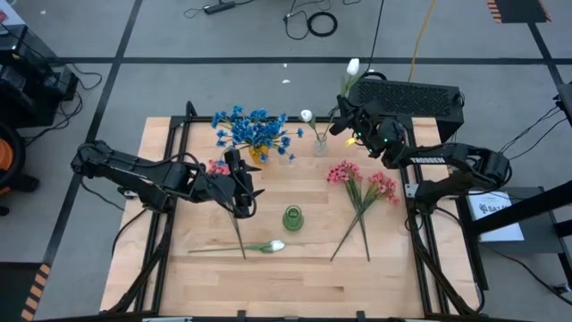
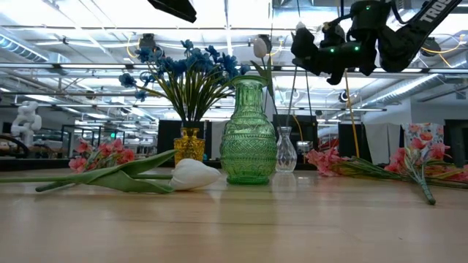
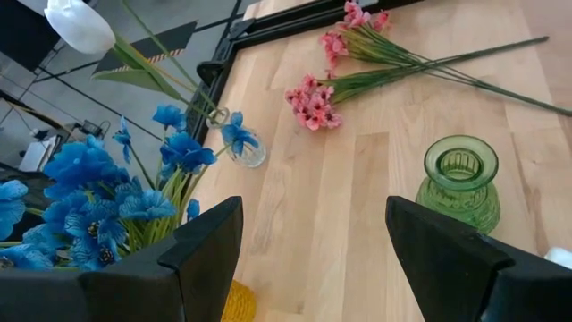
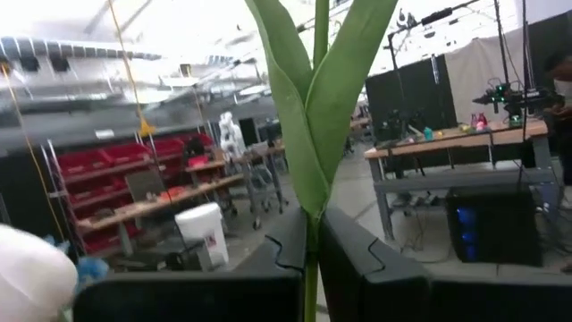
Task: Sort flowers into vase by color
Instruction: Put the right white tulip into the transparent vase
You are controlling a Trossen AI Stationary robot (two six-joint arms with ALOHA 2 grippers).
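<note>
My right gripper (image 1: 344, 121) hangs over the table's far right part, shut on a white flower whose bud (image 1: 354, 67) stands above it. A second white bud (image 1: 307, 115) stands in the small clear vase (image 1: 320, 143). Blue flowers (image 1: 255, 132) fill the yellow vase (image 2: 189, 144). The green vase (image 1: 293, 217) stands mid-table. My left gripper (image 3: 313, 259) is open, with nothing between its fingers, above a pink sprig (image 1: 217, 167) lying on the table. More pink sprigs (image 1: 362, 188) lie at the right, and a white tulip (image 1: 268, 246) lies near the front. My right gripper pinches the white flower's green stem (image 4: 311, 268) between its two fingers, just below where the leaves (image 4: 308, 98) branch off. The fingers come from the table's right side and lie across the stem. The flower stands upright, and its thin lower stem (image 2: 295, 95) hangs toward the clear vase; I cannot tell whether it is inside.
A black box (image 1: 407, 98) sits beyond the table's far right corner, close behind my right arm. The yellow and clear vases stand near the far edge, apart from the green one. Bare wood (image 1: 304, 277) lies along the near edge.
</note>
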